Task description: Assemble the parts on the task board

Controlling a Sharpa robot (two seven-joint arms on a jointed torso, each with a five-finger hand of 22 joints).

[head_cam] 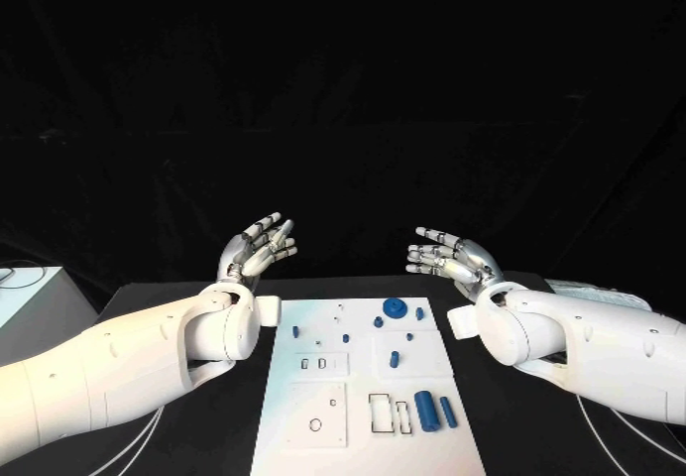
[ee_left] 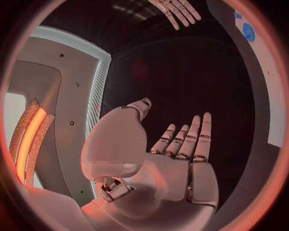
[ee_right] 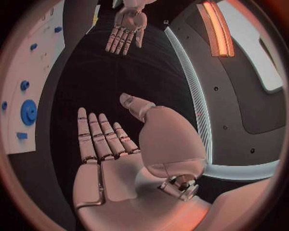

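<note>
The white task board (head_cam: 365, 436) lies in the middle of the black table. Blue parts rest on it: a round disc (head_cam: 395, 306) at the far end, small pieces (head_cam: 378, 321) near it, and two cylinders (head_cam: 424, 407) beside rectangular slots near the front. My left hand (head_cam: 258, 246) is raised beyond the board's far left corner, fingers spread, holding nothing. My right hand (head_cam: 449, 258) is raised beyond the far right corner, also spread and empty. The left wrist view shows the left hand (ee_left: 180, 149) flat and the right hand (ee_left: 177, 10) opposite; the right wrist view shows the right hand (ee_right: 108, 144), the left hand (ee_right: 125, 26), the board (ee_right: 42, 48) and the disc (ee_right: 28, 112).
A white box (head_cam: 32, 297) stands at the table's left edge. White cables (head_cam: 594, 436) run along the table beside both arms. Both forearms flank the board's far half.
</note>
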